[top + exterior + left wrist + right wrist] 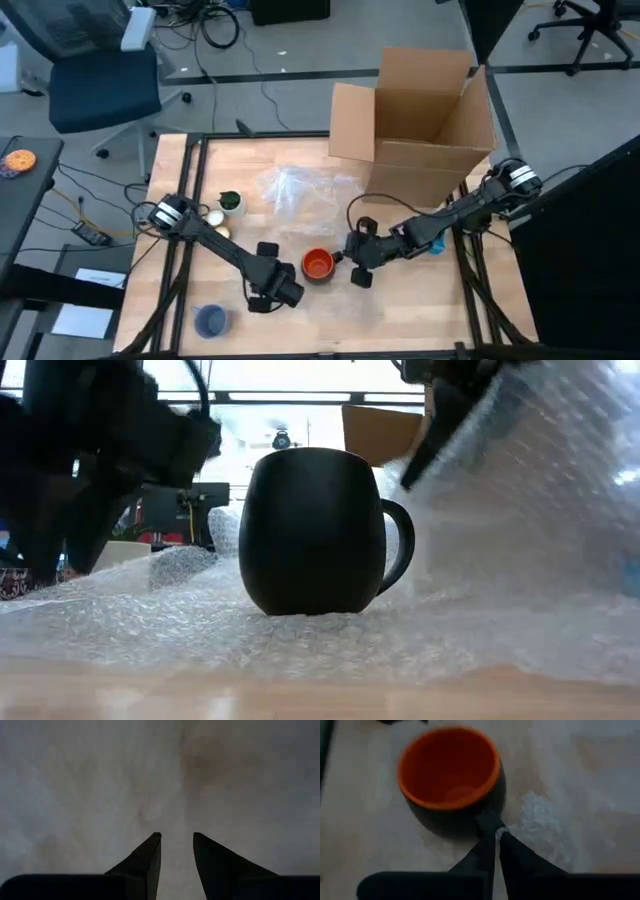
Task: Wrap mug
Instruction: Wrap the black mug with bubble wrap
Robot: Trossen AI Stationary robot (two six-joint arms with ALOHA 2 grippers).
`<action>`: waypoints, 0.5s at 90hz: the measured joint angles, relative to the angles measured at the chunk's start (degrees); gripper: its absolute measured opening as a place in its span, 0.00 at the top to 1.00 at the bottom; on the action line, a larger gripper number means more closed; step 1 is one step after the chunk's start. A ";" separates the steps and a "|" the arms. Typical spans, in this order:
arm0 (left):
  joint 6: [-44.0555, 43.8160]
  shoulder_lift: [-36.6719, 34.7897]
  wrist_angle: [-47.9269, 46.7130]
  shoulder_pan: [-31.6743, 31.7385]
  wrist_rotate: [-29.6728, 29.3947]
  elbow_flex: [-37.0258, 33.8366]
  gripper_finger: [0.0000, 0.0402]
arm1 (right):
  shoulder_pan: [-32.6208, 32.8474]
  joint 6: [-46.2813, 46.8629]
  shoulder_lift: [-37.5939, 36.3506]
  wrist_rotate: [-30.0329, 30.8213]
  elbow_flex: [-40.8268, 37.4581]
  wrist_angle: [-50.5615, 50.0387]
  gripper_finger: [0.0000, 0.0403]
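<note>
Pinching a raised edge of clear bubble wrap (540,820), the right gripper (496,834) sits beside the dark, orange-lined mug (451,775), still unwrapped; the left gripper (176,836) hovers slightly parted.

Upright black mug (312,532) (orange inside) on bubble wrap (300,635)

Nothing readable anywhere, honestly. No print or logo on the plain brown cardboard box (420,115), none on the black mug with the orange inside (318,265) sitting in front of that box, and none on the clear bubble wrap sheet (300,635) under the mug. White paper sheets (85,300) far left of the mug, too small to make out.
</note>
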 joint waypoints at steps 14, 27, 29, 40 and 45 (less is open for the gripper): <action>0.89 -3.56 6.08 0.17 0.76 0.00 0.76 | 0.03 -2.67 -0.02 2.81 0.00 3.41 1.00; 0.84 -5.27 9.76 0.06 1.05 0.00 0.76 | 0.14 -6.65 -0.02 2.92 0.00 7.55 1.00; 0.79 -5.50 10.17 0.06 0.86 0.00 0.76 | 0.31 -7.25 -0.02 2.92 0.00 8.55 1.00; -0.58 -7.27 10.94 -0.17 0.24 0.00 0.76 | 1.80 -10.06 -0.02 2.70 0.02 12.97 1.00; -0.85 -8.61 10.89 -0.68 -0.75 0.00 0.76 | 2.69 -11.49 -0.02 2.66 0.02 14.11 1.00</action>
